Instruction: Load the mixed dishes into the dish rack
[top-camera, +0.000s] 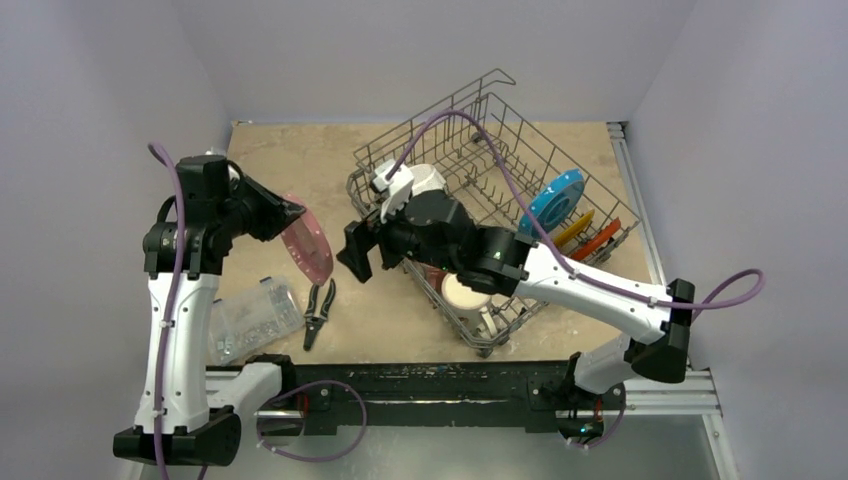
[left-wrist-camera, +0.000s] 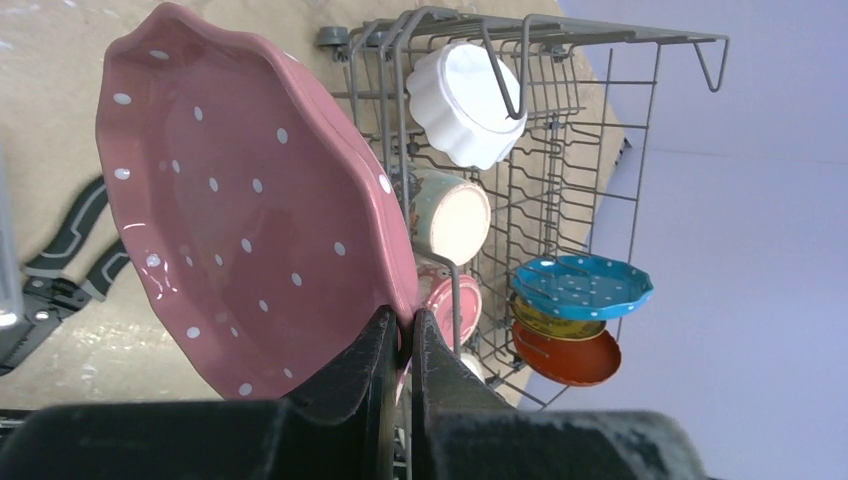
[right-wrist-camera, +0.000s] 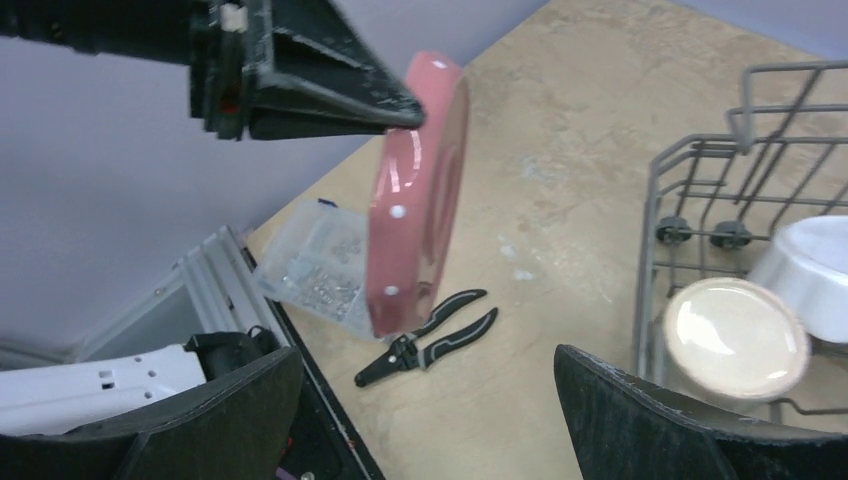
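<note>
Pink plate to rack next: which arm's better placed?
Probably right: the right gripper is open, facing the pink plate, beside the dish rack. The left gripper clamps the plate's rim, farther from the rack.

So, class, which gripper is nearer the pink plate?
Left. The left gripper is shut on the rim of the pink plate; the right gripper hangs open beside it, not touching.

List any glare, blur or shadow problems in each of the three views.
Top external view: even, soft light, all sharp, only a faint shadow beside the pliers. Left wrist view: the pink plate shows white glare streaks on its glaze; the left gripper, near the lens, looks soft. Right wrist view: the right gripper is dark and slightly blurred; a highlight sits on the plate's rim.
</note>
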